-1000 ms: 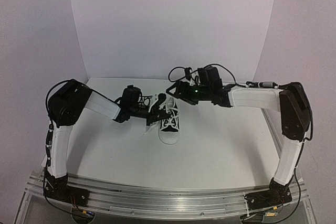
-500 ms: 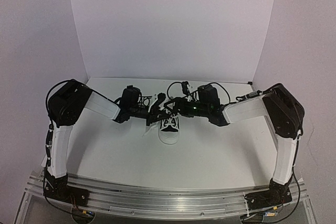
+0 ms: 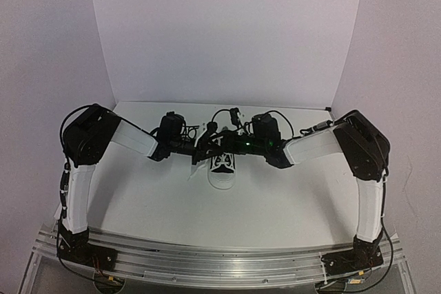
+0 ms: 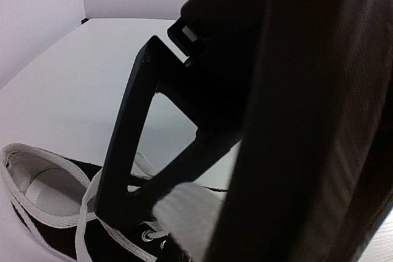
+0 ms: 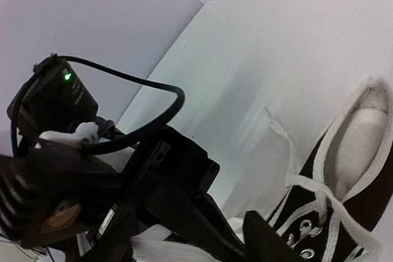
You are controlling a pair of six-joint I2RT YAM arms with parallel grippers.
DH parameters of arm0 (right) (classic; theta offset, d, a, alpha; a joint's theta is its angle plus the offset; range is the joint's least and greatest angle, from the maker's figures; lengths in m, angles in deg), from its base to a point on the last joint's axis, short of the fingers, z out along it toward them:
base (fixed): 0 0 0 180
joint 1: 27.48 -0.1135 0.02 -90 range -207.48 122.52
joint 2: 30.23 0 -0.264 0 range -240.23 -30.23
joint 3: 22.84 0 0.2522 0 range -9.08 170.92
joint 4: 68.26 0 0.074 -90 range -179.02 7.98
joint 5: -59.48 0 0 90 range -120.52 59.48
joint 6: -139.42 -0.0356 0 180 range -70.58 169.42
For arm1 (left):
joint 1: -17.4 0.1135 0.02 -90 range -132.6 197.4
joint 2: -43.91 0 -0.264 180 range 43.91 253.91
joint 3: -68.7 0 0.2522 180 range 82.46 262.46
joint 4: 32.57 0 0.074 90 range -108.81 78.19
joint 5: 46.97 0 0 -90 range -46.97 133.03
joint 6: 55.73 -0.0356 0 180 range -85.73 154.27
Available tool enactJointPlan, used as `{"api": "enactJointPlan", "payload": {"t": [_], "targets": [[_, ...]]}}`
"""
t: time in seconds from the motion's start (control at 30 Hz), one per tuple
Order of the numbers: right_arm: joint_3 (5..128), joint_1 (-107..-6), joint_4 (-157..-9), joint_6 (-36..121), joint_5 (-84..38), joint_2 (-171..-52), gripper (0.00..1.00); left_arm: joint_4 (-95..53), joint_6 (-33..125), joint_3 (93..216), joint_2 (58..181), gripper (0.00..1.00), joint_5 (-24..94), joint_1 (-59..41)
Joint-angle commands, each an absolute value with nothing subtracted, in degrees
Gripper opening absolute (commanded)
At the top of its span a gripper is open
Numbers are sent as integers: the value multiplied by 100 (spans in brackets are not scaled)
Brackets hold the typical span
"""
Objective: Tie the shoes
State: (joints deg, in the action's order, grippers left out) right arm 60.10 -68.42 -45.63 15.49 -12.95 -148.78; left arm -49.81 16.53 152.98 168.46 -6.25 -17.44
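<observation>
The shoe (image 3: 222, 170) is a small black sneaker with a white toe cap, pointing toward the arms mid-table. In the right wrist view its white lining and black canvas (image 5: 368, 213) fill the lower right, with white laces (image 5: 307, 185) crossing the eyelets. My left gripper (image 3: 205, 144) sits over the tongue from the left, shut on a white lace (image 4: 184, 213) that shows blurred between its dark fingers (image 4: 123, 176). My right gripper (image 3: 223, 144) meets it from the right, jaws still apart (image 5: 245, 240), with a bit of lace between them. The shoe's lining (image 4: 37, 185) shows lower left.
A loose lace end (image 5: 279, 130) trails on the white table (image 3: 289, 191) beside the shoe. White walls stand behind and on both sides. The left arm's wrist and cable (image 5: 123, 90) crowd the right wrist view.
The right arm has swung left and down to the shoe, ending against the left gripper, and its jaws have narrowed. The left arm and the shoe have not moved.
</observation>
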Motion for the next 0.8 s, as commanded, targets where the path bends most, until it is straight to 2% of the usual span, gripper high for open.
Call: {"api": "enactJointPlan", "payload": {"t": [0.0,0.1,0.2,0.27,0.3,0.4,0.53,0.67,0.77], "targets": [[6318,-6894,-4363,1602,-1308,-14964,42,-4975,1622,15547,16736,0,-789,-1792],[6334,-6896,-4361,1635,-1376,-14931,16,-4951,1614,15565,16746,0,-798,-1788],[6249,-6895,-4370,1661,-1484,-14805,2,-4849,1521,15568,16724,0,-800,-1785],[6184,-6896,-4375,1665,-1557,-14717,0,-4632,1327,15629,16691,1,-806,-1783],[6142,-6896,-4375,1662,-1580,-14688,0,-4423,1165,15671,16676,7,-823,-1771],[6018,-6887,-4408,1663,-1797,-14606,0,-3329,412,16052,16534,47,-1257,-1640],[5888,-6858,-4534,1695,-2040,-14555,0,-925,-1358,16720,16376,76,-1810,-1293],[5950,-6852,-4742,1800,-2061,-14559,0,2275,-4053,17975,16657,84,-2301,-849],[5985,-6852,-4763,1816,-2043,-14586,0,3021,-4402,18657,16994,82,-2172,-617]]}}
